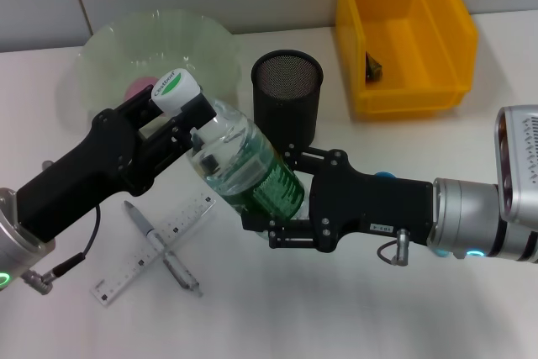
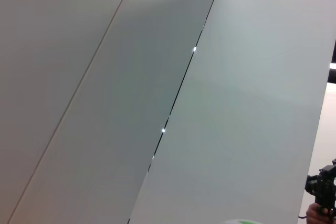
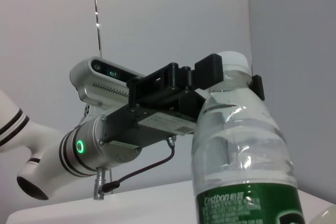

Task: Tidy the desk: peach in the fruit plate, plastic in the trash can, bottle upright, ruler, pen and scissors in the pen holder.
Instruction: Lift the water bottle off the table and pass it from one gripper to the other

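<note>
The head camera looks down on the counter (image 1: 353, 308) from above. The right wrist camera sits close under the bottle (image 3: 241, 150), facing up at the left claw (image 3: 231, 74). The left wrist camera faces bare wall panels.

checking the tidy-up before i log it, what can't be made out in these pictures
- Scissors: none visible in any view.
- Dark item in the yellow plastic bin: head view, too small and half behind the bin wall to identify.
- Pink object on the pale green fruit plate: head view, partly hidden by the left gripper.
- Base of the clear green-labelled water bottle: covered by the right gripper.
- Left wrist view: shows mostly wall panels.
</note>
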Tool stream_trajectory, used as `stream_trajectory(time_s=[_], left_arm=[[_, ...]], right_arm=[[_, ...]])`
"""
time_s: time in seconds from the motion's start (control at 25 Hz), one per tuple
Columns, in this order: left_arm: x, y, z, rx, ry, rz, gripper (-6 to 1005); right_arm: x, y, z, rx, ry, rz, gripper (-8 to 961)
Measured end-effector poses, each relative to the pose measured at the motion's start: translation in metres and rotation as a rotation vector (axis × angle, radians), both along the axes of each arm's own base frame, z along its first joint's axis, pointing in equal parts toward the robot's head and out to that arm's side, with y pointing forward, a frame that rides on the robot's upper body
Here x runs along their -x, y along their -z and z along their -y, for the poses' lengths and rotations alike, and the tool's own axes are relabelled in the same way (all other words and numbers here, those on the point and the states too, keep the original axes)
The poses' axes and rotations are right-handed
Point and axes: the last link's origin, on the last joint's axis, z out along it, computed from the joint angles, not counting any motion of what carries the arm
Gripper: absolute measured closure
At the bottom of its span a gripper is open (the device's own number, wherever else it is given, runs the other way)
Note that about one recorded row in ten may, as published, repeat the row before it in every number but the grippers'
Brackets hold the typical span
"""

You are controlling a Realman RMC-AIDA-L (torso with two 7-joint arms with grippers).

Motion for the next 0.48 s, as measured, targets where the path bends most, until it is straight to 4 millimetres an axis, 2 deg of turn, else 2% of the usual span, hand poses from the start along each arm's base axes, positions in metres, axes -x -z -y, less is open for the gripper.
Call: stream_trajectory(time_s=[0.48], left_arm=[[-0.0004, -0.0014, 0.0009, -0.007, 0.006, 0.008, 493]], right_arm=[[0.0009, 0.0001, -0.0002, 0.003, -0.004, -0.002, 166]])
